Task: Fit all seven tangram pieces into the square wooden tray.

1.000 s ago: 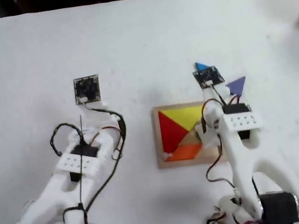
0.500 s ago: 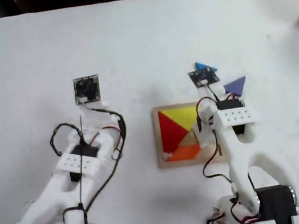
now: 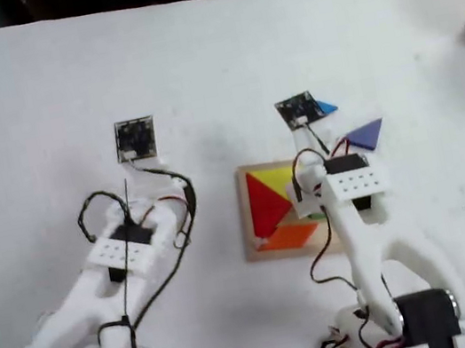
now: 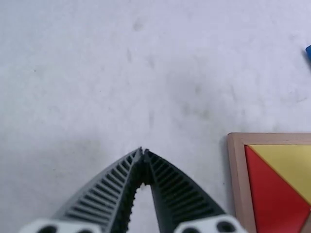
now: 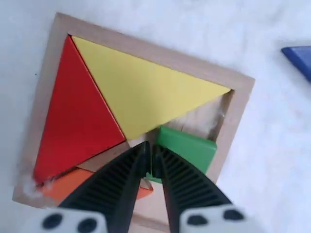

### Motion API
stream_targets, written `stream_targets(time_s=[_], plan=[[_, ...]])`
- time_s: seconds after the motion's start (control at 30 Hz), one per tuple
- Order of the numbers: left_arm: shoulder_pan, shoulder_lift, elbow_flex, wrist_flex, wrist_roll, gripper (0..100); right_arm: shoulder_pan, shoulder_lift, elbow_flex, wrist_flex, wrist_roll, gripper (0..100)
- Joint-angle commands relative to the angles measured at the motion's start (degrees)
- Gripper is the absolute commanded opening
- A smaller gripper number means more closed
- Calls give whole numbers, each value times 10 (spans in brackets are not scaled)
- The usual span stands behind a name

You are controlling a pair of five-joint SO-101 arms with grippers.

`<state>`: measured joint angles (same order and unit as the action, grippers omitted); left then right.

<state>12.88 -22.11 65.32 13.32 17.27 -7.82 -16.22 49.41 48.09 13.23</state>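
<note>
Here, your right gripper (image 5: 149, 148), jaws pinched almost together, hangs over the green piece (image 5: 189, 145) at the right side of the wooden tray (image 5: 146, 46). Your left gripper (image 4: 143, 153) sits closed over the table (image 4: 146, 58) left of the tray.

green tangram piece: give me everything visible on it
The green piece is a flat, solid-coloured block with straight edges and a visible side face; it looks like painted wood. It lies inside the wooden tray, between the yellow triangle and a tray wall, seemingly against the triangle's edge. It looks slightly tilted rather than seated flat, though that is hard to confirm. The right hand covers part of it, hiding its full outline; whether they touch cannot be told.
</note>
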Motion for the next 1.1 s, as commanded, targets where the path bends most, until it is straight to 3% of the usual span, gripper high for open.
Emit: stream_targets(time_s=[0.0,0.47,0.7,1.07], plan=[[4,-17,-8,-6,-7,24,-5,14,-34,-26,11,18],[4,-17,-7,-6,-7,24,58,160,-164,-5,18,18],[4,-18,-8,-6,-7,24,91,163,-188,9,23,18],[4,-21,-6,-5,-7,24,54,146,-127,89,164,18]])
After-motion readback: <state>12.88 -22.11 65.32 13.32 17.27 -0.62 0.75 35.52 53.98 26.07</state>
